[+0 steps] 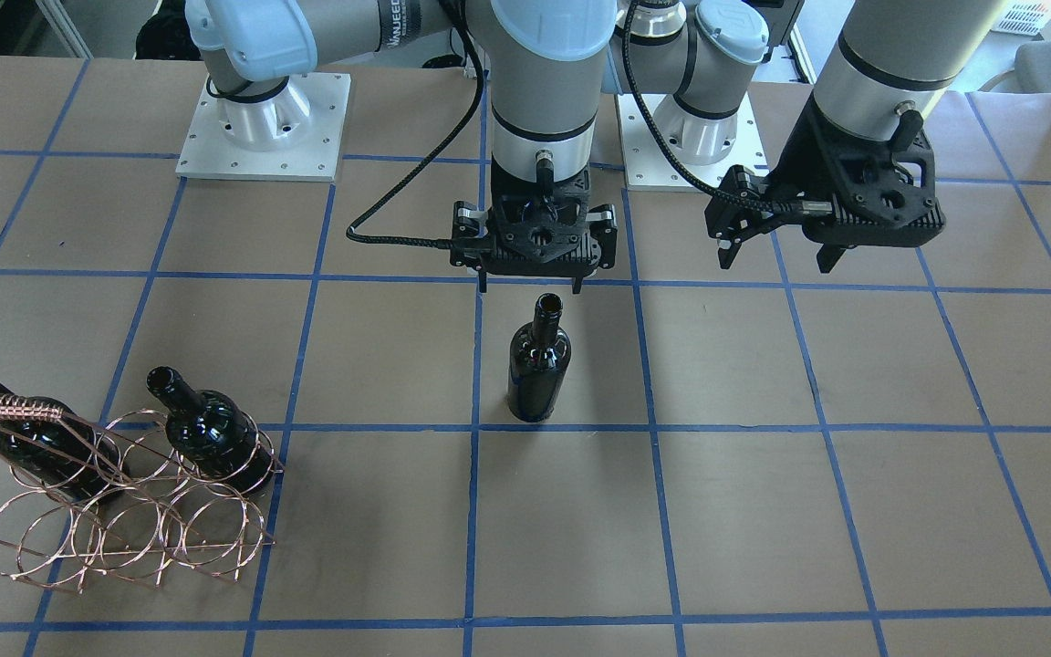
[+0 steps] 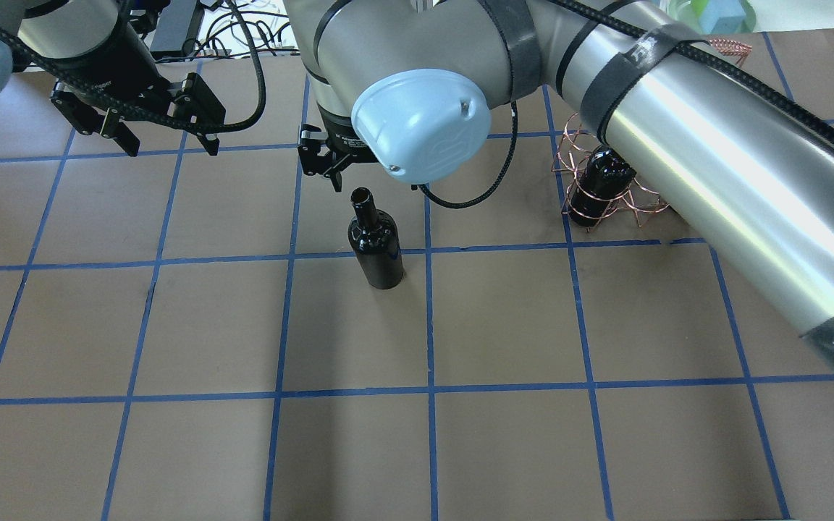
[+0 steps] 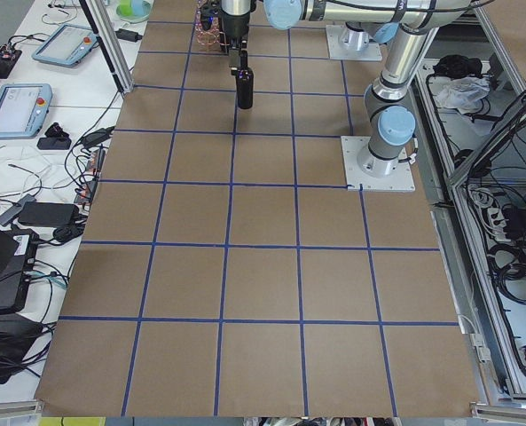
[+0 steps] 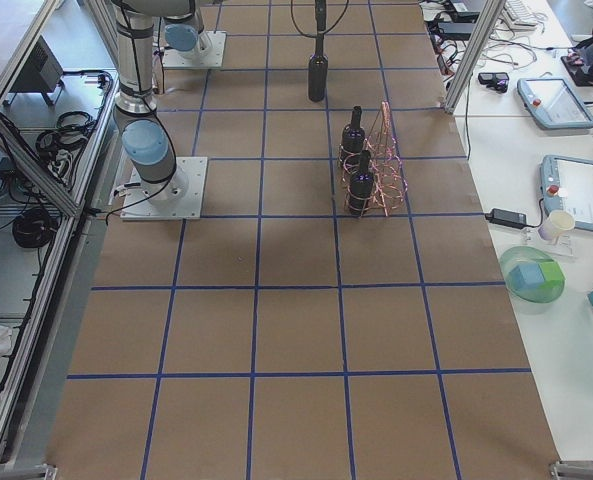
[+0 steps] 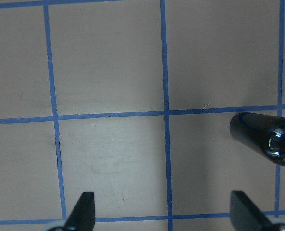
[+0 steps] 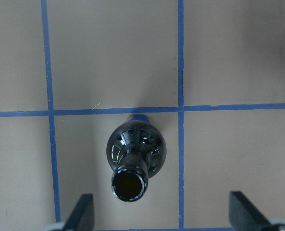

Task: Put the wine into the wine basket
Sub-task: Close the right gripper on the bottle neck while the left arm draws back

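Observation:
A near-black wine bottle (image 1: 539, 365) stands upright on the brown table near its middle. My right gripper (image 1: 530, 288) hangs open just above and behind the bottle's mouth; in the right wrist view (image 6: 161, 214) the bottle (image 6: 135, 154) sits between and ahead of the two spread fingers. My left gripper (image 1: 775, 266) is open and empty off to the side; its wrist view (image 5: 164, 214) shows the bottle (image 5: 265, 137) at the right edge. The copper wire wine basket (image 1: 124, 511) stands at the table's side with two like bottles (image 1: 211, 429) (image 1: 37, 443) in it.
The table is brown paper with a blue tape grid (image 2: 430, 325). My right arm's long link (image 2: 714, 159) crosses above the basket (image 2: 591, 155) in the overhead view and hides part of it. Both arm bases (image 1: 261, 128) stand at the table's far edge.

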### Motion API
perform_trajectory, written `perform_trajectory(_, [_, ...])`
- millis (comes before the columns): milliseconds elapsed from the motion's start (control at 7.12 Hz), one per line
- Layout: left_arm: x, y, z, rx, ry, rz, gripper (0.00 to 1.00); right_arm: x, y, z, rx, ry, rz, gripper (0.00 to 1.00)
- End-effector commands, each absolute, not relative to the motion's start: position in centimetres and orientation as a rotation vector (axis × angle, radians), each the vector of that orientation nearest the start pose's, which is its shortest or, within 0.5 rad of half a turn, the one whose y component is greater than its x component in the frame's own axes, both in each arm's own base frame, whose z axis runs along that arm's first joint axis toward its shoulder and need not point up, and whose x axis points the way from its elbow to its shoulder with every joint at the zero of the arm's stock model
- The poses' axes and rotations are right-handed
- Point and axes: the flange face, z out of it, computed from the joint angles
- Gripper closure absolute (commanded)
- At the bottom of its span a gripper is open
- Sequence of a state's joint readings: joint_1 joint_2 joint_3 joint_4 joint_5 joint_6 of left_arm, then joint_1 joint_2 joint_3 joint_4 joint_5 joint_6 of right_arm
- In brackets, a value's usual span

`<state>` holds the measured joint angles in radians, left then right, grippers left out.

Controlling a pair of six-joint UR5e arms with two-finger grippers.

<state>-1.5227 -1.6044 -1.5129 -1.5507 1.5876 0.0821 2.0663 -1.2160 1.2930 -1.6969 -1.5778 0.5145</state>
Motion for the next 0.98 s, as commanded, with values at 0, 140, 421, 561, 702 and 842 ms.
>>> perform_trajectory(0, [-10.7,-51.6,49.9,0.052,3.117,-0.072,0.0,43.0,-51.1,41.3,0.029,3.136,-0.04,0.0])
perform_trajectory(140, [-10.7,-51.7,49.9,0.054,3.117,-0.074,0.0,43.4,-51.7,40.1,0.029,3.132,-0.036,0.0])
perform_trajectory(421, [-10.6,-51.7,49.9,0.054,3.116,-0.074,0.0,43.6,-51.7,39.5,0.031,3.121,-0.009,0.0])
perform_trajectory(561, [-10.6,-51.7,49.9,0.054,3.116,-0.072,0.0,43.8,-51.6,39.0,0.031,3.107,0.016,0.04])
perform_trajectory(702, [-10.6,-51.7,49.9,0.054,3.114,-0.072,0.0,44.0,-51.7,38.8,0.033,3.096,0.031,0.2])
perform_trajectory(842, [-10.6,-51.6,49.8,0.054,3.116,-0.069,0.0,44.1,-51.9,38.2,0.033,3.1,0.043,0.24])
